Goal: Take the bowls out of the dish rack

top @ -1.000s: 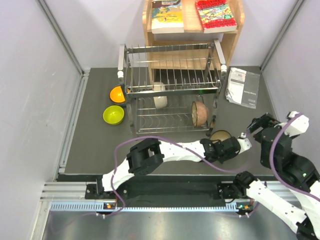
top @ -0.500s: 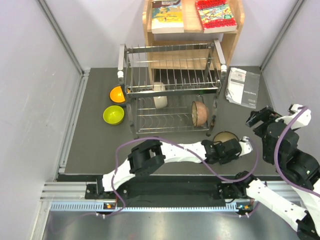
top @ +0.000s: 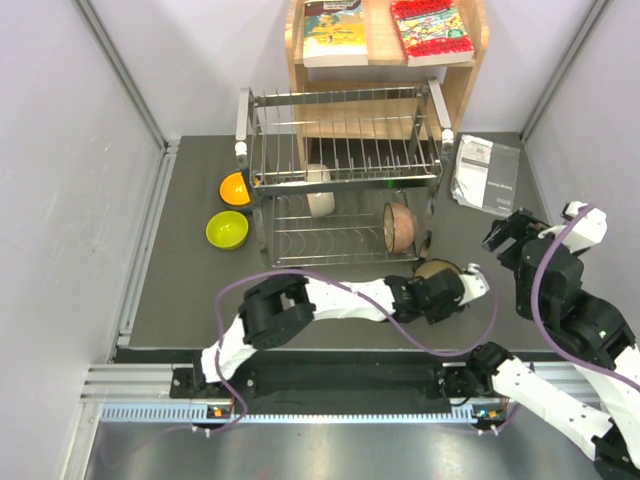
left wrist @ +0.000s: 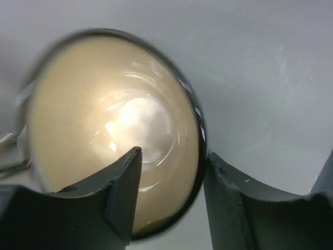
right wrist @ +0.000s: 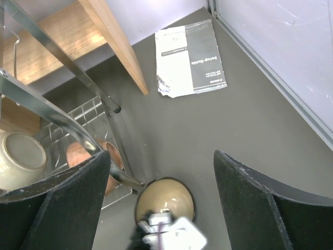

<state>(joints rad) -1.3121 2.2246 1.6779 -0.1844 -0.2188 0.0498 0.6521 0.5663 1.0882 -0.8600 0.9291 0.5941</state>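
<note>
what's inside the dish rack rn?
In the dish rack, lower tier, two bowls stand on edge: cream-white bowl left, pinkish-tan bowl right. Upper-tier bars cover part of the cream-white bowl. The upper tier shows none.

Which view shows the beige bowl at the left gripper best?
Left wrist: the beige bowl fills the frame, rim between the left gripper's fingers. Top external shows it small, part hidden by the gripper; right wrist catches it at the bottom edge.
</note>
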